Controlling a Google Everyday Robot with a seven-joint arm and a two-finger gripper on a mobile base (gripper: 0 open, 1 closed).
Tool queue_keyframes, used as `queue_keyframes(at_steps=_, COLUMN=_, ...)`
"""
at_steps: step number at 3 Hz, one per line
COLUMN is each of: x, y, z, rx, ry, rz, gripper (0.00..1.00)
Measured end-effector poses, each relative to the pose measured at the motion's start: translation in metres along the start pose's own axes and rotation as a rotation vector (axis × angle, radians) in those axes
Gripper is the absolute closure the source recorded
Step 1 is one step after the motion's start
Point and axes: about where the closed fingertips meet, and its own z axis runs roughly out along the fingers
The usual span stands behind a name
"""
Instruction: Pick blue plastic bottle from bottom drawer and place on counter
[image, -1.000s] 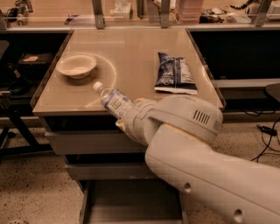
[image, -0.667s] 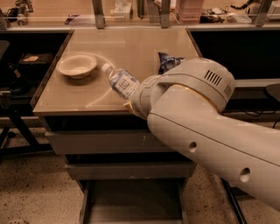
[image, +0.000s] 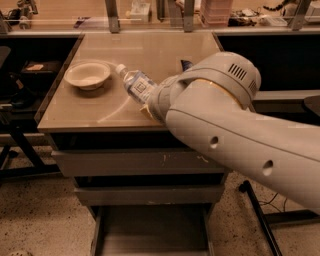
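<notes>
The blue plastic bottle (image: 135, 83), clear with a white cap and a pale label, is tilted over the counter (image: 150, 47) with its cap pointing up and left. My gripper (image: 149, 97) is shut on the bottle's lower end and is largely hidden by my big white arm (image: 225, 125). The bottle sits just right of the bowl. The bottom drawer (image: 150, 232) is pulled open at the bottom of the view, and its visible tray is bare.
A beige bowl (image: 87, 75) stands on the counter's left side. A dark blue snack bag (image: 185, 64) peeks out behind my arm. Two wider grey drawers (image: 125, 162) are closed below the counter. Dark shelving stands on both sides.
My arm has carried the bottle up and to the right, from the counter's front edge to over the counter near the bowl. The arm now covers most of the snack bag.
</notes>
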Motion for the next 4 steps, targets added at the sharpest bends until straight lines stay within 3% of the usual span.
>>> queue_keyframes(at_steps=2, x=-0.039, y=-0.052, z=0.039, rx=0.004, ry=0.008, rz=0.018, gripper=1.0)
queue_keyframes(at_steps=4, x=-0.049, y=-0.07, z=0.087, rx=-0.029, ry=0.047, rz=0.049, gripper=1.0)
